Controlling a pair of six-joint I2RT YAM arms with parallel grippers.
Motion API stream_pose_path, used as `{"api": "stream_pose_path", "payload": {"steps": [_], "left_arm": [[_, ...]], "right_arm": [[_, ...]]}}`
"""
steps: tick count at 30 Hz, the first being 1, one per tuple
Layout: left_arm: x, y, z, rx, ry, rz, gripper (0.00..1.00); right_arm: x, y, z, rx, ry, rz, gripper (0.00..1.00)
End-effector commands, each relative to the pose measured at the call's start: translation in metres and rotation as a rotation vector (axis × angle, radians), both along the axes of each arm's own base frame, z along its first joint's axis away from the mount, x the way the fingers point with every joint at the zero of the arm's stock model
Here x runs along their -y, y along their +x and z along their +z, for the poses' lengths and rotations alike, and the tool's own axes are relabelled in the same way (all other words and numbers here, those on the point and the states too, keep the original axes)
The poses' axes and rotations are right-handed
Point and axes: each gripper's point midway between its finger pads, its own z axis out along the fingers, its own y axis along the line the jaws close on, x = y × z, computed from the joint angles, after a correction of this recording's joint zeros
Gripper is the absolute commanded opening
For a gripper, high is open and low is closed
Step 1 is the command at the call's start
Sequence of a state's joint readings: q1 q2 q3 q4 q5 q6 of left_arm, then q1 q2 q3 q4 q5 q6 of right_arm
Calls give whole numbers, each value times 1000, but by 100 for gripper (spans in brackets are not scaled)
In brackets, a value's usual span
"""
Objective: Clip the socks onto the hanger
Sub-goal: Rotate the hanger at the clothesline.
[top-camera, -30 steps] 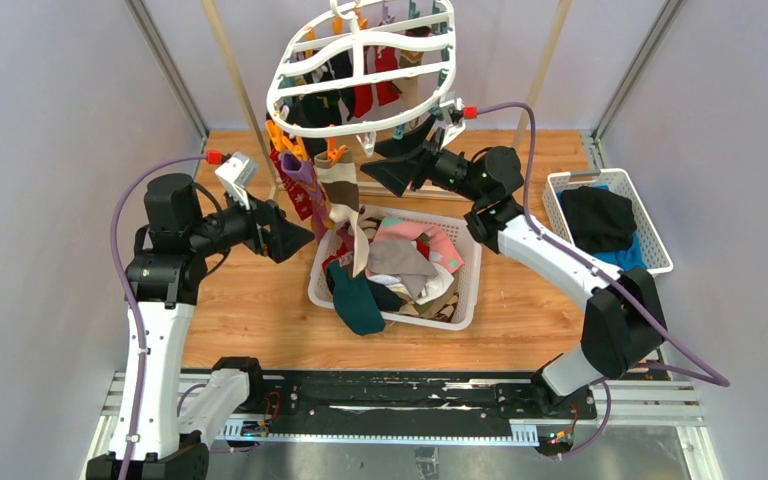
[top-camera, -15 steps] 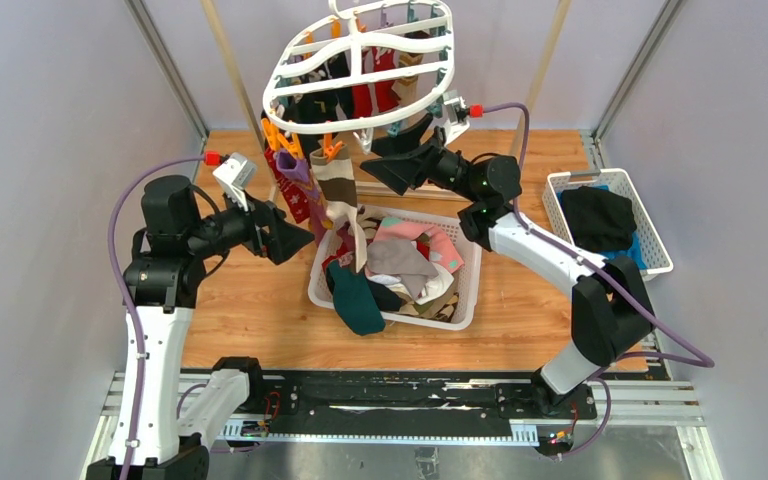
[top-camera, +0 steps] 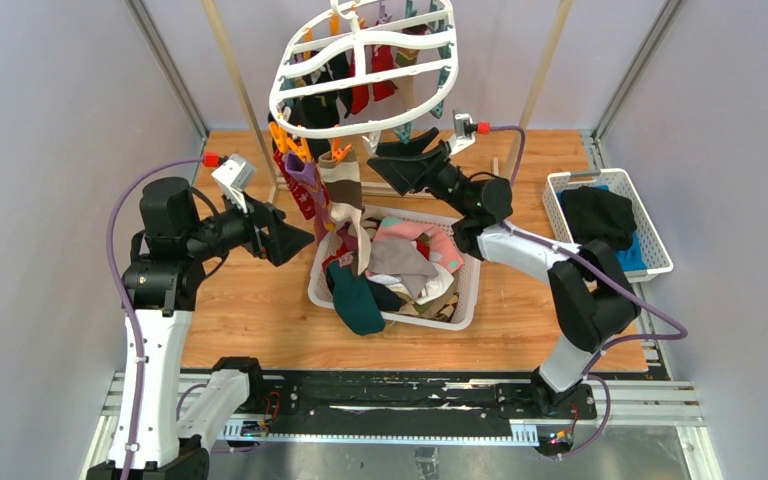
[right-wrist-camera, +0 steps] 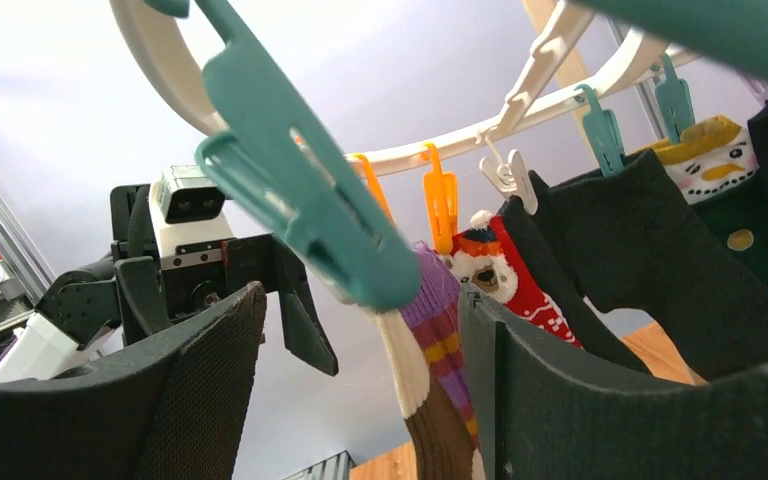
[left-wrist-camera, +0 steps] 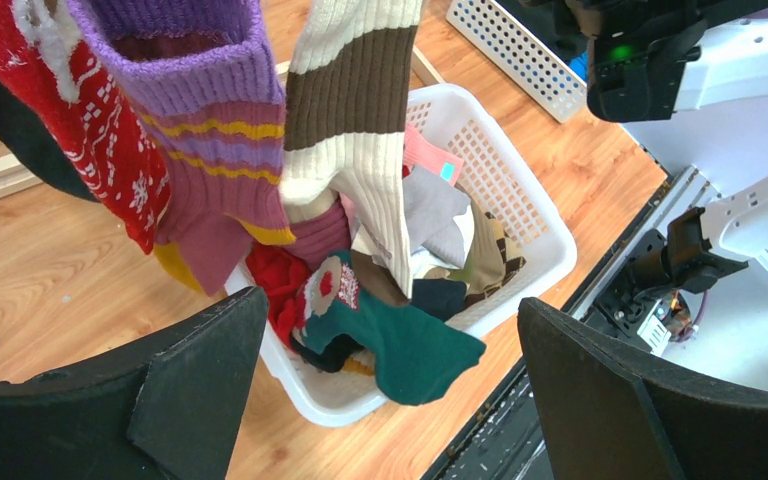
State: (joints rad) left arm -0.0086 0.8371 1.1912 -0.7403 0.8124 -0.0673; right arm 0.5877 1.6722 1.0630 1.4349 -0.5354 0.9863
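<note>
The white oval hanger [top-camera: 362,58] hangs at the back with several socks clipped on orange and teal pins. A purple striped sock [left-wrist-camera: 210,130], a cream-and-brown sock [left-wrist-camera: 360,110] and a red patterned sock [left-wrist-camera: 90,150] dangle at its near left. More socks fill the white basket [top-camera: 465,290], and a teal sock [left-wrist-camera: 410,345] droops over its rim. My left gripper [top-camera: 285,240] is open and empty, left of the hanging socks. My right gripper [top-camera: 400,165] is open under the hanger's right side. A teal clothespin [right-wrist-camera: 300,190] hangs just above its jaws.
A second white basket [top-camera: 650,225] with black and blue clothes stands at the right. Wooden poles [top-camera: 235,85] rise behind the hanger. In the right wrist view, a black sock [right-wrist-camera: 650,240] and orange pins [right-wrist-camera: 440,195] hang close by.
My right arm has folded in towards the hanger and its wrist has turned, with the gripper staying under the rim. The hanger has swayed slightly. The left arm has hardly moved.
</note>
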Motion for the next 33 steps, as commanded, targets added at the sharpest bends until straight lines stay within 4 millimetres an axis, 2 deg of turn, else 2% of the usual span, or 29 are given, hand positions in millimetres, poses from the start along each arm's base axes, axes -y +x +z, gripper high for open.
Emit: {"api": "stream_pose_path", "payload": {"steps": [1,14,20,29,33], "left_arm": [[1,-7,6,19,-1,-16,100],[-1,-11,6,39,20,-13,100],[-1,-10,8,41,18,-13,100],[0,-13,10,47,18,-15,100],[-1,-14,11,53,23,-17,100]], "right_arm": [[12,-10,17,57,96,7,70],[6,-11,33,70,124,68,61],[3,-12,33,60,127,86,47],[-6,-15,35,49,137,120,48],[-7,-18,38,54,141,128,40]]}}
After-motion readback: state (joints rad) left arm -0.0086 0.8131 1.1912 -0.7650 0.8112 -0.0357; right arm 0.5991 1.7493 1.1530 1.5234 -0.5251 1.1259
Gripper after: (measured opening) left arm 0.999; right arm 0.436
